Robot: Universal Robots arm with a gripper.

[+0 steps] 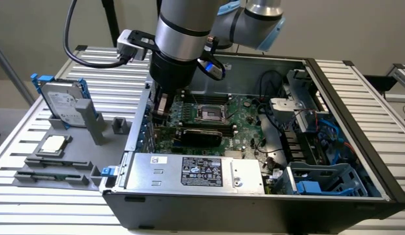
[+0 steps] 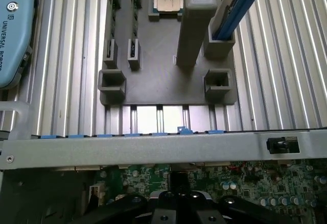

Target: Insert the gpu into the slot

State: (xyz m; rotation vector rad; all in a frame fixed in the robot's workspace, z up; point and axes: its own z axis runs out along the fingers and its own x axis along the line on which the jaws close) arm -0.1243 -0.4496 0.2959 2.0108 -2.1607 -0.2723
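- the words "universal robots" run in capitals along a light-blue pendant lying on the slatted table, the last letters cut off by the frame's edge.
- a black-and-white label sits on the silver power-supply box; its print is too small to read.
- a pale label on the hard drive is likewise illegible.

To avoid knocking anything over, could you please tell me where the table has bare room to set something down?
Bare slats of the table lie at the exterior view's lower left, beside the grey fixture, and between the hard drive and the case. Inside the case it is crowded, especially around the gpu and power supply.
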